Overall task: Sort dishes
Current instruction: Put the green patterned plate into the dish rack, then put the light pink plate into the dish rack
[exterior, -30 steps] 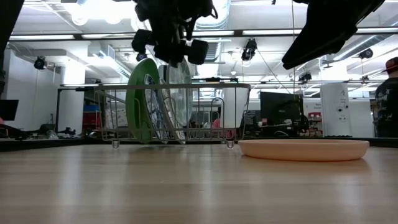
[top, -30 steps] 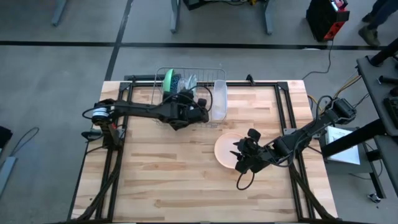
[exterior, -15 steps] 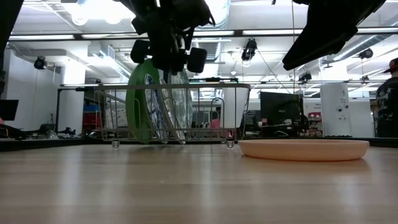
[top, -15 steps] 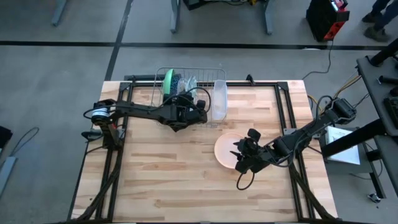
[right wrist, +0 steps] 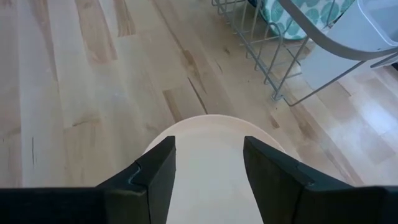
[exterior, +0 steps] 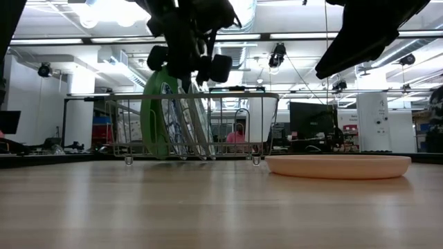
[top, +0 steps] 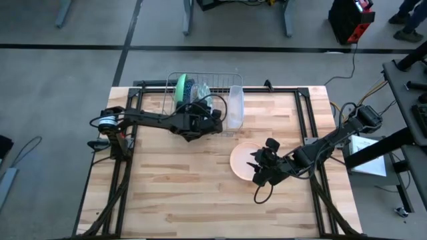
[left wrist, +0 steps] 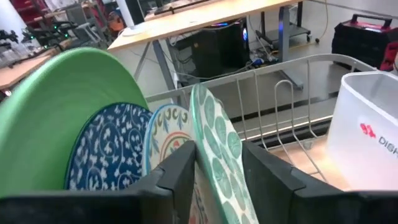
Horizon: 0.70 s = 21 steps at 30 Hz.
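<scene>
**Four plates racked, one bowl left on the bench**

A workshop with ceiling lights and desks lies behind a pale wooden bench (top: 173,193), at whose far edge sits a silver wire rack (exterior: 228,124) with a clear plastic tray (top: 235,107) beside it. Sorting looks nearly done: four plates stand on edge in the rack, the plain green plate (left wrist: 56,118), the blue speckled plate (left wrist: 106,146), the floral plate (left wrist: 171,130) and the white plate with green dots (left wrist: 217,146). The left claw (left wrist: 217,165) is at the rack, its fingers narrowly straddling the dotted plate's rim; whether it grips or is letting go I cannot tell. Left to do: the peach-pink bowl (exterior: 338,166), shallow, smooth and empty, lying flat on the bench close in front of the rack. The right claw (right wrist: 208,158) hovers over it, spread wide, holding nothing.
</scene>
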Tool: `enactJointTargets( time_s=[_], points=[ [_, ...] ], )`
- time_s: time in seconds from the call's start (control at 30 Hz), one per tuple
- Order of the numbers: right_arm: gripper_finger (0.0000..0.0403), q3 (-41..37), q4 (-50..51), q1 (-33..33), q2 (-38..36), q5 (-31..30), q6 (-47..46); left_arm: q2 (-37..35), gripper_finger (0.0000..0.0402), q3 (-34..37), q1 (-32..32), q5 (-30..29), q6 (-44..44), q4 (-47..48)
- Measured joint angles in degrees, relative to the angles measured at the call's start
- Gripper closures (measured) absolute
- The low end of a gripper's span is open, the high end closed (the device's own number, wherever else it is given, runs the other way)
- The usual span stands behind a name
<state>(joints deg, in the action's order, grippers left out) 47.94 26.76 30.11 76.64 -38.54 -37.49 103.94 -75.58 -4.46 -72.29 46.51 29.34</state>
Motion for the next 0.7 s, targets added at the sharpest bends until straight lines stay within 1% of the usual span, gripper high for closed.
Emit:
enactJointTargets(
  time_s=[0.17, 0.23, 0.27, 0.3, 0.37, 0.4, 0.47, 0.5, 0.57, 0.63, 0.7],
  points=[
    [0.0224, 0.0, 2.12, 0.0, 0.0, 0.02, -1.83, 0.0, 0.0254, -4.12, 1.51, 0.07, -5.78, 1.39],
    [0.0224, 0.0, 5.2, 0.0, -0.01, 0.02, -4.19, 0.0, 0.0246, -6.86, 2.3, 0.39, -8.42, 4.35],
    [0.0224, 0.0, 7.33, 0.0, -0.08, 0.02, -5.95, 0.0, 0.0242, -8.69, 2.74, 1.55, -9.22, 6.43],
    [0.0224, 0.0, 9.76, 0.0, -0.2, 0.07, -7.97, 0.0, 0.024, -10.55, 3.29, 3.23, -9.93, 8.8],
    [0.0222, 0.0, 15.02, -0.11, -0.46, 0.04, -13.1, 0.0, 0.0236, -14.55, 4.55, 9.45, -11.36, 14.22],
    [0.0222, 0.0, 17.84, -0.13, -0.5, 0.02, -15.72, 0.0, 0.0235, -16.13, 5.45, 13.54, -12.17, 16.14],
    [0.0222, -0.19, 22.04, -0.13, -0.52, 0.01, -20.81, -0.04, 0.0236, -17.58, 8.15, 23.09, -15.53, 16.62],
    [0.0222, -0.41, 23.55, -0.17, -0.56, 0.02, -22.9, -0.04, 0.0237, -17.57, 9.65, 28.07, -18.03, 15.31],
    [0.0222, -1.25, 24.33, -0.58, -0.73, 0.27, -25.6, -0.04, 0.0241, -15.65, 13.15, 35.26, -23.18, 8.92],
    [0.0222, -2.63, 23.78, -1.65, -1.28, 2.5, -26.31, -0.04, 0.0246, -11.51, 16.4, 38.59, -27.5, -0.79],
    [0.0222, -3.9, 23.45, -3.44, -1.67, 5.29, -26.54, 0.55, 0.0247, -6.62, 19.16, 39.31, -30.22, -11.26]
  ],
)
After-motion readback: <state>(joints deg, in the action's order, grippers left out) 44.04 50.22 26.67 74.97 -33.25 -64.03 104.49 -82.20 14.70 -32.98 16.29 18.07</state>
